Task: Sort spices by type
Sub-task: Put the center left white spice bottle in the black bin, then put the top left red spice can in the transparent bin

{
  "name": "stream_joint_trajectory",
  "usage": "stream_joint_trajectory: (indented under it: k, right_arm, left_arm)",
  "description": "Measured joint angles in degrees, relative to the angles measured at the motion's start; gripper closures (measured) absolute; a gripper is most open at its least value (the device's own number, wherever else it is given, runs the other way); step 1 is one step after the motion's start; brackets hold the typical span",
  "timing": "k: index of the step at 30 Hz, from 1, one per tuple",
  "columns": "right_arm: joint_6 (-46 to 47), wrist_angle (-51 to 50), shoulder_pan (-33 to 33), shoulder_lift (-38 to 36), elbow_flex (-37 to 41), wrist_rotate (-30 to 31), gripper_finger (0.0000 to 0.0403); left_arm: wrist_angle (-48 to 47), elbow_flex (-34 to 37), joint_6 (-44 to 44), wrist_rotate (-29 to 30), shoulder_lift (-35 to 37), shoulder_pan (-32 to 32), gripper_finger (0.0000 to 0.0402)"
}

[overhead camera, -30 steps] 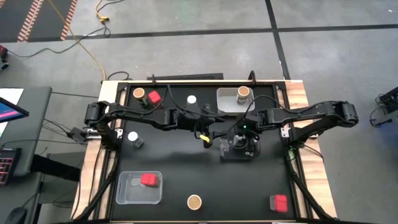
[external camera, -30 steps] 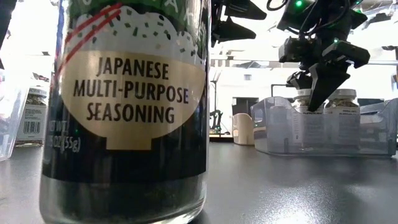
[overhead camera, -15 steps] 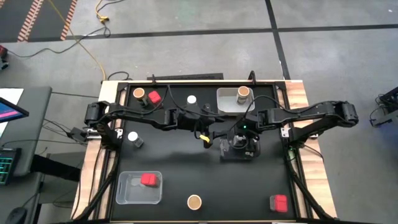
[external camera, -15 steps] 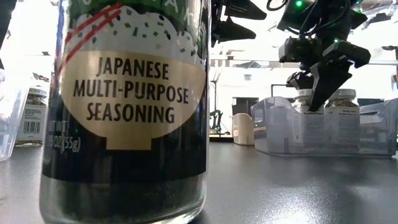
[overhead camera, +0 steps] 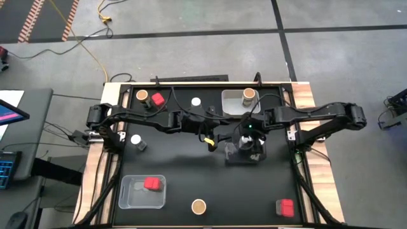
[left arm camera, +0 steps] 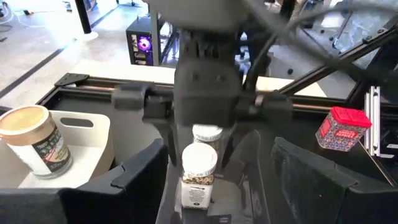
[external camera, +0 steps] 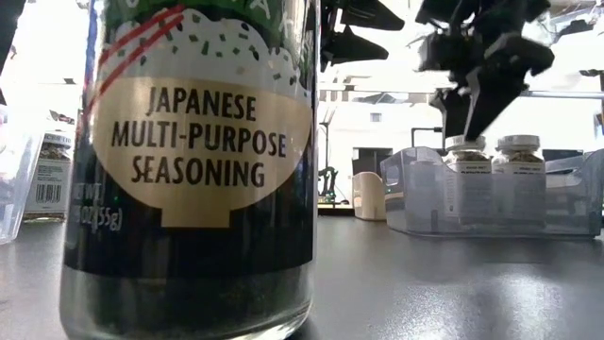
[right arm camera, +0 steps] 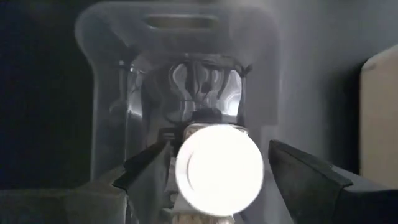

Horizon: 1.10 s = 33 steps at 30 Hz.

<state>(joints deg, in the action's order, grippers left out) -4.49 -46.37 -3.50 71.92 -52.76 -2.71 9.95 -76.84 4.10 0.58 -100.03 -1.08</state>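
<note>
The right gripper hangs over a clear tray near the middle of the table, its two dark fingers spread apart and gripping nothing. Straight beneath them, seen from the right wrist, stands a white-lidded jar, the round lid sitting in the gap between the fingers without touching either. From table height the gripper is clear above the lids of two white-lidded jars standing side by side in the tray, upright and close together. The left gripper waits just to one side of the right one, at the tray's edge; its fingers stand partly open and hold nothing, and its wrist camera looks across at the right arm's gripper poised over the same two jars. Beyond the fingers on the far side sits a white tray holding one cork-topped jar. Farther out along the back edge are another cork-topped jar, a red box touching or just beside it, and a lone white-lidded jar. Another white-lidded jar lies well apart toward the left arm's base. Along the near edge, a second clear tray holds a red box; a cork-topped jar and a further red box stand loose on the table. That near cork-topped jar, labelled Japanese multi-purpose seasoning, fills the foreground of the low view.
</note>
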Motion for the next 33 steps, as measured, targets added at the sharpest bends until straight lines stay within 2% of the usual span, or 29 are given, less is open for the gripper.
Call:
stream_joint_trajectory:
  k: [4,8,15,20,25,28,33]
  right_arm:
    - [-0.51,-4.95,-1.16,-0.21,-5.01,0.03,0.0104]
    - [-0.51,-7.10,-3.42,-3.64,-6.21,0.11,0.0104]
    - [3.27,-12.07,-8.28,-17.50,-3.83,0.27,0.0103]
    - [8.77,-11.83,-9.66,-27.06,-2.17,0.27,0.0103]
    - [12.12,-11.82,-9.80,-34.31,-0.95,0.25,0.0103]
    - [12.53,-11.86,-9.78,-37.55,-0.34,0.25,0.0103]
    - [17.35,-11.74,-9.78,-40.29,-0.26,0.25,0.0103]
  left_arm:
    - [-0.18,0.00,0.00,-0.02,0.00,0.00,0.0127]
    - [-0.22,0.00,0.07,-0.01,0.00,-0.01,0.0127]
    - [-0.22,0.00,2.48,0.03,0.00,-0.04,0.0127]
    - [-0.26,0.00,9.56,3.00,0.00,-0.47,0.0127]
    - [-1.81,-0.06,15.79,3.50,0.00,-3.21,0.0130]
    - [-12.37,-2.69,20.17,3.48,0.29,-5.54,0.0136]
    - [-41.71,-13.47,22.38,6.22,0.61,-10.01,0.0140]
